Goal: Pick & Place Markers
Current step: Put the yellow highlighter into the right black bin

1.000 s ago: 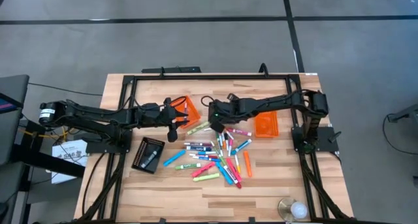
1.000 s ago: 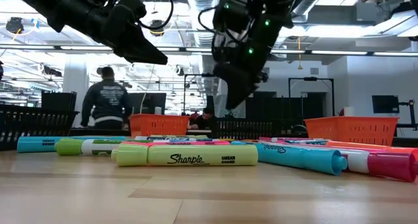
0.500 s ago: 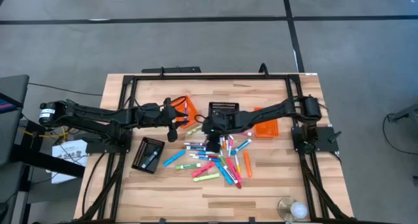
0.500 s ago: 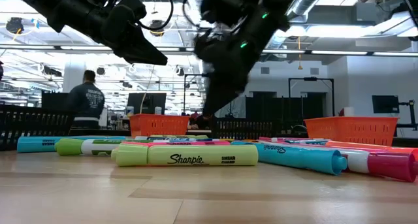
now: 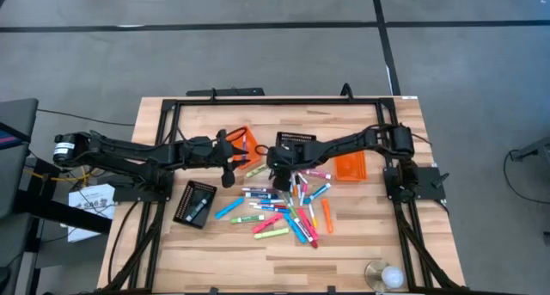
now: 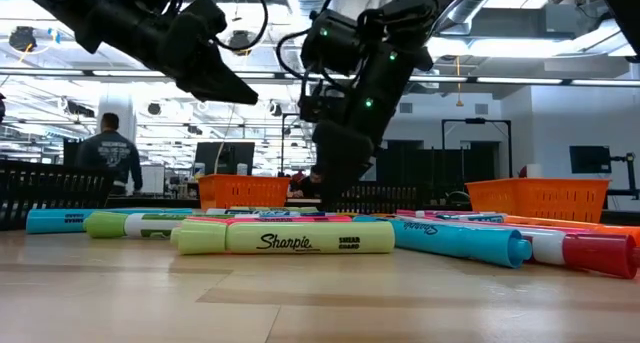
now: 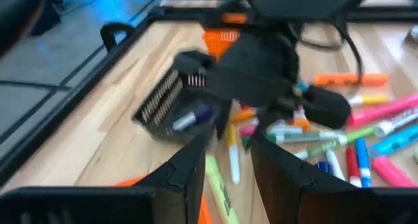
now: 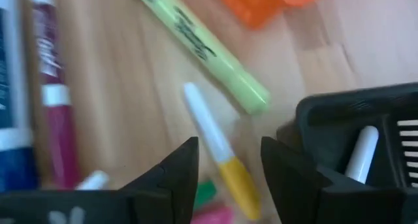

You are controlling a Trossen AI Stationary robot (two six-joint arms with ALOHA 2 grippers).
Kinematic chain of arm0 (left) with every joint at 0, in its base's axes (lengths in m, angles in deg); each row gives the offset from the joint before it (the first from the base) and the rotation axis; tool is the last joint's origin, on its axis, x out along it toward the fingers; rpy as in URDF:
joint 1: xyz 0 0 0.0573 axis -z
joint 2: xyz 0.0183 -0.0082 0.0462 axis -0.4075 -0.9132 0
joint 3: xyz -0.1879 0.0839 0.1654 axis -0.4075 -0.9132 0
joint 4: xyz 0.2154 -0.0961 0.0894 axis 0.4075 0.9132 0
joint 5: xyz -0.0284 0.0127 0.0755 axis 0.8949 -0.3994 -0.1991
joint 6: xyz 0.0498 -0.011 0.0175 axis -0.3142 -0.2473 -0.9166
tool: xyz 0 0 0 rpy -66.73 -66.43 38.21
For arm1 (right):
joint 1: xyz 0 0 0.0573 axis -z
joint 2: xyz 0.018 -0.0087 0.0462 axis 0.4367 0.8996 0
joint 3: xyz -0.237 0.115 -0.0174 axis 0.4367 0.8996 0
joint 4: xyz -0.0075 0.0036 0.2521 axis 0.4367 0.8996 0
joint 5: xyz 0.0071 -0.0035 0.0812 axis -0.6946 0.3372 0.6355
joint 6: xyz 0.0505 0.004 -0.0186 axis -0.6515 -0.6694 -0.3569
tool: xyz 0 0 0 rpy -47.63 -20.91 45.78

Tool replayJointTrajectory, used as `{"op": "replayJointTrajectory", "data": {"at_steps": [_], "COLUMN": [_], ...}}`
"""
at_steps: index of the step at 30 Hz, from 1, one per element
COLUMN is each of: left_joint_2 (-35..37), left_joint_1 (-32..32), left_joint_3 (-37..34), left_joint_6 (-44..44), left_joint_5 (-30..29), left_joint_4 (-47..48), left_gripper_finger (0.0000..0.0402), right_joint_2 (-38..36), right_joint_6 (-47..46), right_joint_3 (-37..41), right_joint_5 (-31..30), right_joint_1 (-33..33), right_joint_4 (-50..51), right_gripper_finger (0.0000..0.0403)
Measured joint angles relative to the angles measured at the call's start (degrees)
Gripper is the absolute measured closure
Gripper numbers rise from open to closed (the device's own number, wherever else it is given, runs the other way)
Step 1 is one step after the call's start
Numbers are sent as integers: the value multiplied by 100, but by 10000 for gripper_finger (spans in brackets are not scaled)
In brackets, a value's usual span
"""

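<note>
Reaching down over the back edge of the scattered markers (image 5: 284, 205), our right gripper (image 5: 277, 173) hangs low beside a black basket (image 5: 294, 144) that sits behind the pile. We judge this to be the approach for the next pick: the right wrist view shows both fingers (image 8: 176, 178) parted with bare wood and a white-and-yellow marker (image 8: 215, 155) between them, nothing held. A next move calls for centring on that slim pen, which lies slantwise to the jaws, then descending and closing without nudging the lime highlighter (image 8: 199, 48) just beyond it.

Our left gripper (image 5: 229, 166) waits raised beside the orange basket (image 5: 251, 144); its fingers (image 7: 186, 178) stand apart and empty in its own view.

From above we get the layout: the pile mid-table, a second orange basket (image 5: 350, 166) to the right, another black basket (image 5: 194, 203) to the left. What it hides, the right wrist view supplies: a white marker already lying in the black basket near the gripper. The low view shows how close the right gripper (image 6: 335, 173) hangs to the pens.
</note>
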Motion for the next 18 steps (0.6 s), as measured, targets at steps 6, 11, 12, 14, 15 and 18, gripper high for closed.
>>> {"op": "replayJointTrajectory", "data": {"at_steps": [6, 11, 12, 14, 15, 18], "left_joint_2": [-124, -119, -117, -113, -113, -113], "left_joint_1": [0, 0, 0, -2, -2, 0], "left_joint_3": [-1, -3, -3, -3, -3, -3], "left_joint_6": [-12, -6, -3, 0, -1, 29], "left_joint_5": [0, 2, 3, 104, 180, 393], "left_joint_4": [-104, -108, -95, -109, -104, -103], "left_gripper_finger": [280, 280, 280, 280, 280, 280], "right_joint_2": [0, 0, 20, 101, 122, 257], "right_joint_6": [190, 295, 296, 296, 296, 295], "right_joint_3": [0, 0, 0, -3, 8, -19], "right_joint_5": [188, 507, 526, 518, 516, 475], "right_joint_1": [122, 38, 23, -17, -16, -11], "right_joint_4": [-120, -218, -214, -232, -183, -355], "right_gripper_finger": [233, 242, 244, 247, 248, 251]}}
